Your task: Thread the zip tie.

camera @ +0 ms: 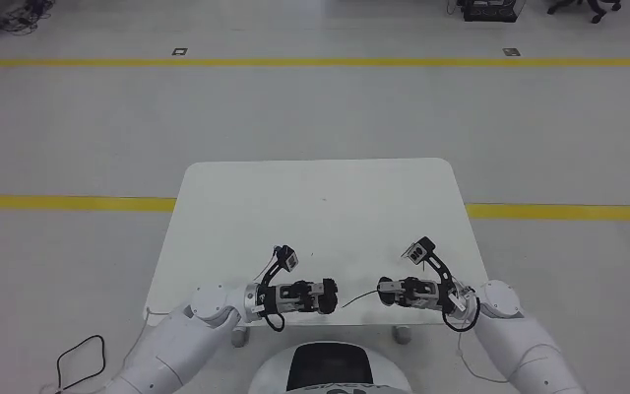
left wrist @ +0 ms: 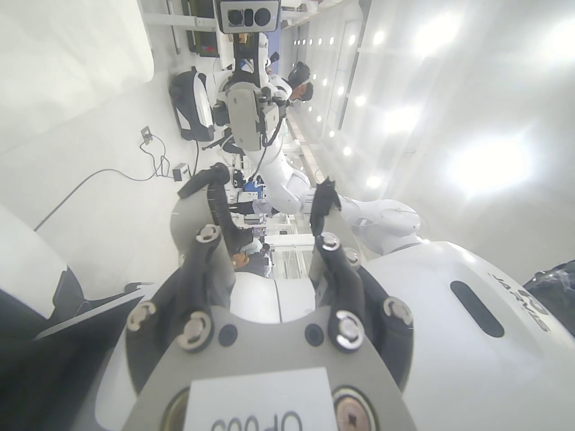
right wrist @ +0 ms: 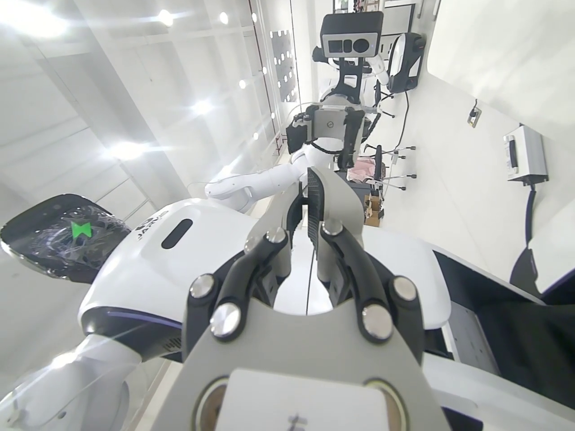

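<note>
Zip tie (right wrist: 310,271), a thin black strip, sits pinched in the closed right gripper (right wrist: 306,195) above the worktop (camera: 315,197). Facing it, the left gripper (left wrist: 269,181) gapes wide and empty.

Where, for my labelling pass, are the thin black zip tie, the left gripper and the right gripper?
thin black zip tie (camera: 359,298): top view, free strap between the arms.
left gripper (left wrist: 269,188): left wrist view, midway between open fingertips.
right gripper (right wrist: 304,186): right wrist view, between shut fingertips.

White table (camera: 315,197) — rounded corners — stands on grey floor (camera: 98,128), apparently over 1 yellow line (camera: 89,203).
</note>
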Controlling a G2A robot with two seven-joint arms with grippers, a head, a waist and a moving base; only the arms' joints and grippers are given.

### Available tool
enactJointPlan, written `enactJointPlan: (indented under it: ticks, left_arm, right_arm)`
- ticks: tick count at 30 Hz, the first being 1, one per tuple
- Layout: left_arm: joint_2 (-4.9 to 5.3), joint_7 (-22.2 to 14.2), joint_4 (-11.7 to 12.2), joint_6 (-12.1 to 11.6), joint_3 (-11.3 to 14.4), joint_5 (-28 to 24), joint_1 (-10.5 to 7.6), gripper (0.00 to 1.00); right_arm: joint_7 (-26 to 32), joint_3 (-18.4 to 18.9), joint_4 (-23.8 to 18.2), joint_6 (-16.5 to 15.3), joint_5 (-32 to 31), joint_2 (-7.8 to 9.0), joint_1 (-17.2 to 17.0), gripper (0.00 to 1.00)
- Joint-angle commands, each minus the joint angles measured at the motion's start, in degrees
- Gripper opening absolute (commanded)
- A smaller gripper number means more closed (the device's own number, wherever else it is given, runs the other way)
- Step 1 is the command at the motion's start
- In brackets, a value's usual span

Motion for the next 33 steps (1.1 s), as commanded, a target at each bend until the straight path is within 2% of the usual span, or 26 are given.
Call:
enactJointPlan:
  ticks: [1,11,13,16,20,24,29,33]
  left_arm:
    - [0.32,-0.15,-0.06,0.02,-1.0,-0.27,0.58,1.0]
    - [0.46,-0.71,-0.29,0.02,-1.52,-0.17,0.68,1.0]
    - [0.31,1.78,-0.66,0.27,-1.27,-0.06,0.68,1.0]
    - [-0.26,4.45,-1.78,0.4,0.42,0.12,-0.19,1.0]
    - [-1.63,7.62,-2.63,0.68,4.36,0.65,-2.6,1.0]
    - [-3.27,10.39,-1.51,0.27,8.29,0.13,-5.35,1.0]
    - [-4.64,11.52,-0.23,0.02,10.85,-0.55,-7.27,1.0]
    - [-4.7,11.32,-0.22,0.02,10.96,-0.31,-7.42,1.0]
  right_arm:
    - [0.0,0.42,0.12,0.0,0.48,0.04,-0.15,0.0]
    - [0.0,0.63,-0.11,0.0,1.31,0.13,-0.27,0.0]
    - [-1.56,0.6,-0.56,0.09,1.6,0.05,-0.43,0.0]
    - [-2.85,0.74,-0.81,0.0,2.33,-0.08,-0.79,0.0]
    - [-2.98,1.11,-0.72,0.0,4.17,-0.5,-1.03,0.0]
    - [-1.65,1.38,0.21,0.0,5.06,-0.97,-0.72,0.0]
    - [0.0,1.93,1.53,0.0,5.9,-1.38,-0.14,0.0]
    - [0.0,1.93,1.53,0.0,5.9,-1.38,-0.14,0.0]
